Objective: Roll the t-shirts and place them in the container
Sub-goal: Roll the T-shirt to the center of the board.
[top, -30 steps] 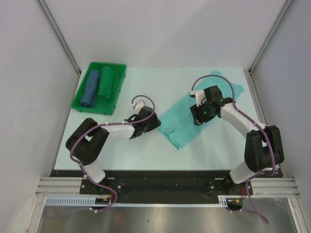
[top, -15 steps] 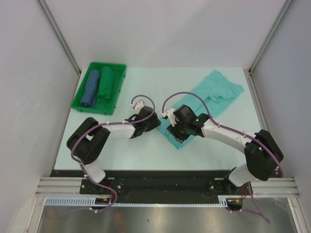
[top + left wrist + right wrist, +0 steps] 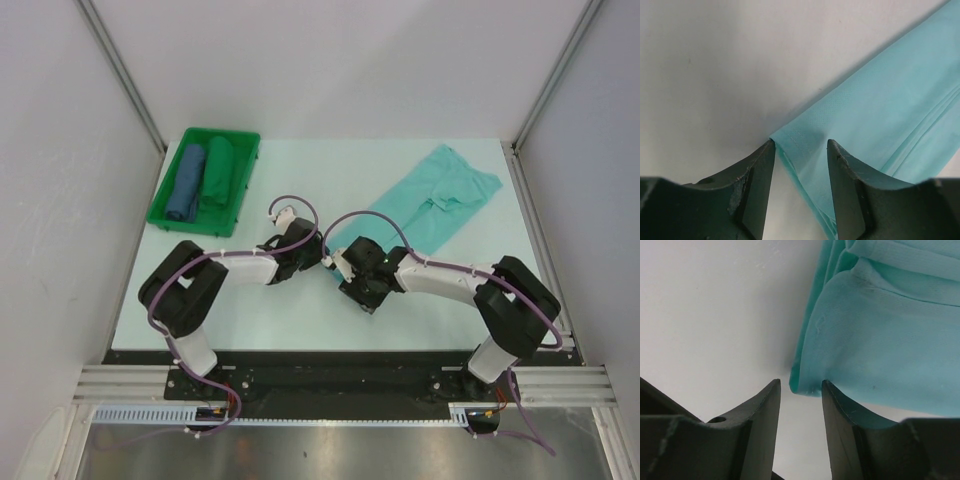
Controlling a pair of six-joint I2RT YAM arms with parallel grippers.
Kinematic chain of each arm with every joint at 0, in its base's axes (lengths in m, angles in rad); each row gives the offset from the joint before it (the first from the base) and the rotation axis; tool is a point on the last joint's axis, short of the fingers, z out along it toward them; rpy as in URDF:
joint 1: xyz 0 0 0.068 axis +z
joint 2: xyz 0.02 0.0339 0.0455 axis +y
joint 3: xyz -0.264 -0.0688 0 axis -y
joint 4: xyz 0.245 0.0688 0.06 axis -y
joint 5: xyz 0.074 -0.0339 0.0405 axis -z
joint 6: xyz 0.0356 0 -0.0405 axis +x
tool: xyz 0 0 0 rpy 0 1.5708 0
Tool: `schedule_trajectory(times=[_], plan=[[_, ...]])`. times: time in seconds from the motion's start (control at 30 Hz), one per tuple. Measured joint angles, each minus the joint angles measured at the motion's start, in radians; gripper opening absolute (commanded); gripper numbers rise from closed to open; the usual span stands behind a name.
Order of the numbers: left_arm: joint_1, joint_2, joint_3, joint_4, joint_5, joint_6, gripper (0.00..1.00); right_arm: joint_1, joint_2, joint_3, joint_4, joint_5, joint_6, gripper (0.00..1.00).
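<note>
A light mint-turquoise t-shirt [image 3: 440, 195], folded into a long strip, lies diagonally from the far right towards the table's middle. My left gripper [image 3: 323, 262] is open at the strip's near-left corner. In the left wrist view the corner of the shirt [image 3: 880, 110] lies between the spread fingers of the gripper [image 3: 800, 150]. My right gripper [image 3: 362, 294] is open at the strip's other near corner. In the right wrist view the shirt's edge [image 3: 880, 340] sits just ahead of the gap between the gripper's fingers [image 3: 801, 387]. Neither gripper is closed on the cloth.
A green plastic tray [image 3: 160, 215] stands at the far left. It holds a rolled medium blue shirt [image 3: 187, 185] and a rolled dark green shirt [image 3: 217, 172]. Grey walls enclose the table on three sides. The two grippers are close together near the middle.
My right gripper has swung from over the shirt's middle down and left to its near corner, uncovering the far part of the shirt. The left gripper has hardly moved.
</note>
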Motion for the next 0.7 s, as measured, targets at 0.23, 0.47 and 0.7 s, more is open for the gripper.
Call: schedule_trajectory(times=[0.23,0.47,0.7], plan=[[0.005,0.011,0.0,0.019,-0.005,-0.006,0.48,0.013,0.04,-0.001,0.001,-0.002,0.003,0.36],[0.007,0.028,0.01,0.03,-0.015,-0.013,0.46,0.013,0.042,-0.001,0.003,0.014,0.0,0.26],[0.005,0.013,-0.004,0.04,-0.02,-0.022,0.55,0.013,0.035,-0.001,0.005,0.016,-0.002,0.17]])
